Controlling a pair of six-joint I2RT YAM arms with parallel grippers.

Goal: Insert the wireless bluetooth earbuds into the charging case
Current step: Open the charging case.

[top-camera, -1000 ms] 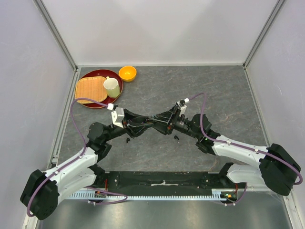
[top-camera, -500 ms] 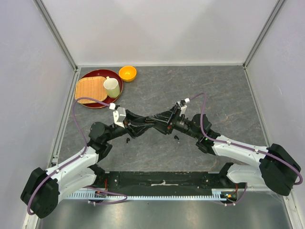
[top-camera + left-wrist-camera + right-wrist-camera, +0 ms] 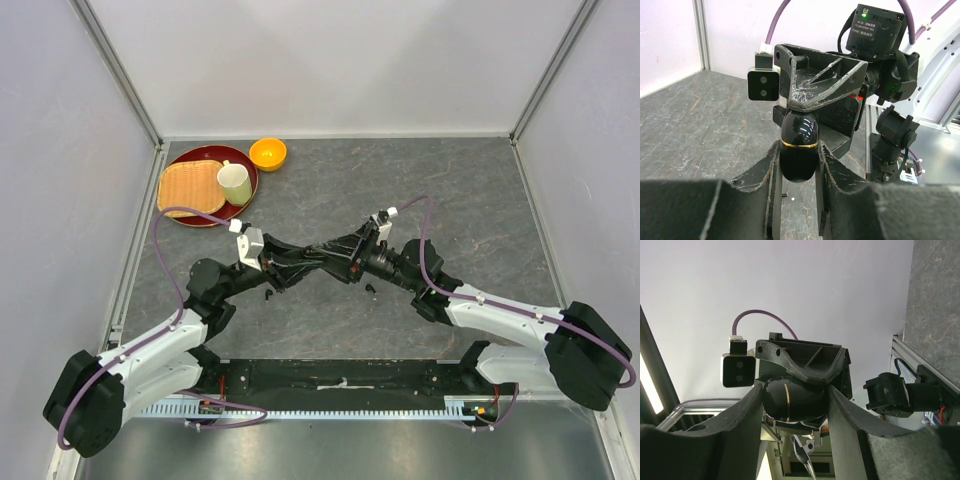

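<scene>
2 arms are stretching inward, meeting mid-table. Left gripper [image 3: 798, 172] and right gripper [image 3: 792, 410] are both clamping the black charging case [image 3: 799, 131] mid-air. Black earbuds [image 3: 370, 289] are lying on the table [image 3: 470, 190] nearby.

Cup [image 3: 235, 183] and mat [image 3: 190, 187] sit on red tray [image 3: 205, 152].

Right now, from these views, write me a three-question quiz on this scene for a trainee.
1. True or false: the left gripper and the right gripper both clamp one black case.
2. Where does the cup stand? A) on the red tray B) far right corner C) near edge
3. What colour is the thin line around the case?
Key: 1 true; 2 A; 3 gold.
</scene>
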